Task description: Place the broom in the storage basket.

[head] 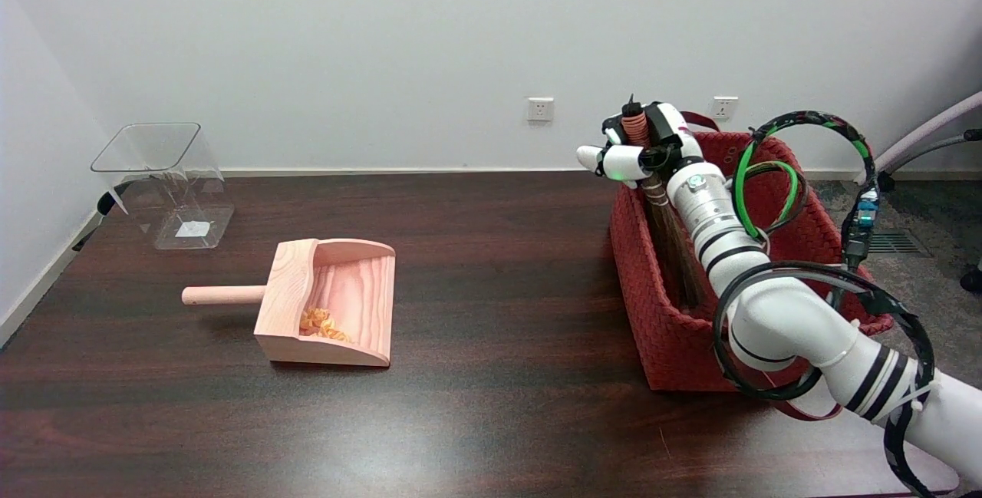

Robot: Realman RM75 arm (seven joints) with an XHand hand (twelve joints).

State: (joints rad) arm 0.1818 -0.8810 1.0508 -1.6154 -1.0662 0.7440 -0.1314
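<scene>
Here, in the head view, the right robot hand (640, 151) grips the broom (673, 245) by its wrapped handle top, fingers closed around it; the bristles hang inside the red woven storage basket (652, 306). Well left of the basket, a wooden dustpan (330, 302) lies on the bench (499, 268)

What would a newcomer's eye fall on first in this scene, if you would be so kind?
Most likely the right hand at the far right of the dark table, gripping the broom by its handle top with the bristles down inside the red woven basket. Next, the wooden dustpan lying left of centre with yellow scraps in it, and the clear plastic bin at the far left corner.
</scene>
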